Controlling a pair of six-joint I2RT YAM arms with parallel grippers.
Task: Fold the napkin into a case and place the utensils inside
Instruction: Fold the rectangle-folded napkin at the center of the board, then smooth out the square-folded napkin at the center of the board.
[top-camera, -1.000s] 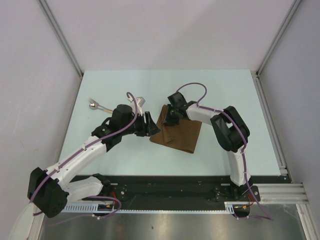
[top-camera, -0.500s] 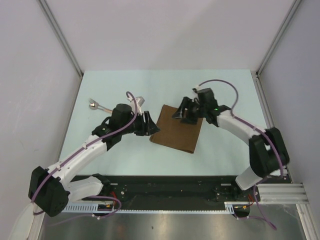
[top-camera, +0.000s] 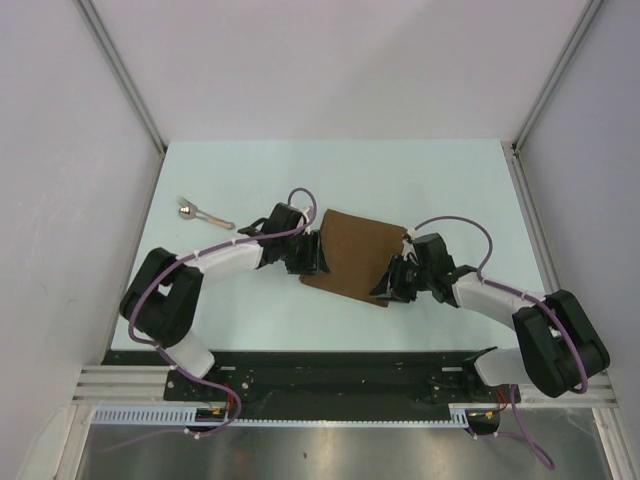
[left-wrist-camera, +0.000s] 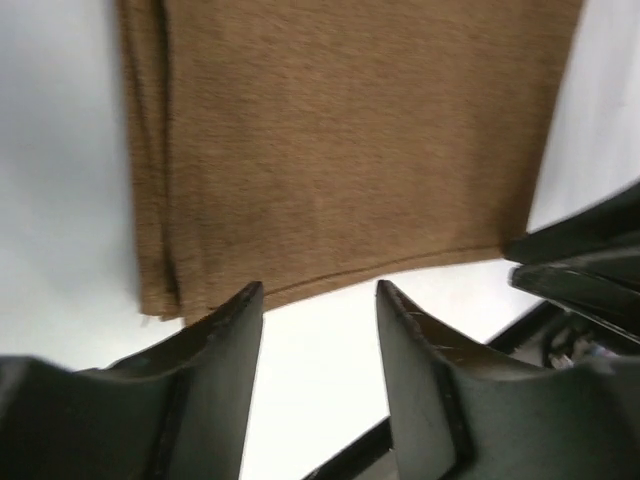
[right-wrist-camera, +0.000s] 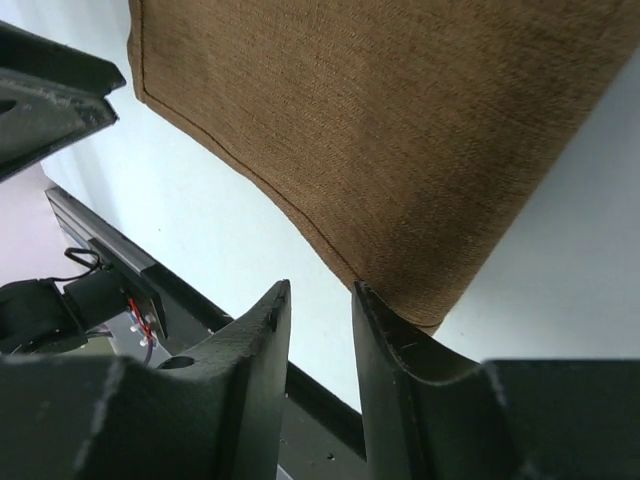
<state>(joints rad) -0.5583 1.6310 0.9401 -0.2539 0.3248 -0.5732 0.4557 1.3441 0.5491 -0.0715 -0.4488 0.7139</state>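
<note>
The brown napkin (top-camera: 352, 250) lies flat on the table, folded, with stacked layers along one side (left-wrist-camera: 150, 200). My left gripper (top-camera: 316, 262) is at its left edge, open, with bare table between the fingertips (left-wrist-camera: 320, 292) and one fingertip (left-wrist-camera: 245, 300) overlapping the napkin's corner. My right gripper (top-camera: 386, 288) is at the near right corner, jaws a little apart (right-wrist-camera: 320, 292) with nothing between them; one fingertip (right-wrist-camera: 365, 297) touches the napkin (right-wrist-camera: 400, 130) at that corner. A utensil (top-camera: 190, 210) with a silver head lies far left, away from both grippers.
The black base rail (top-camera: 330, 370) runs along the table's near edge. A metal track (top-camera: 540, 240) borders the right side. Grey walls close in on the left, right and back. Each wrist view shows the other gripper near its edge (left-wrist-camera: 585, 265) (right-wrist-camera: 50, 90).
My right gripper has left the napkin's far edge and come round to its near right corner, its jaws wider. The left arm has come down at the napkin's left edge. The napkin lies flatter.
</note>
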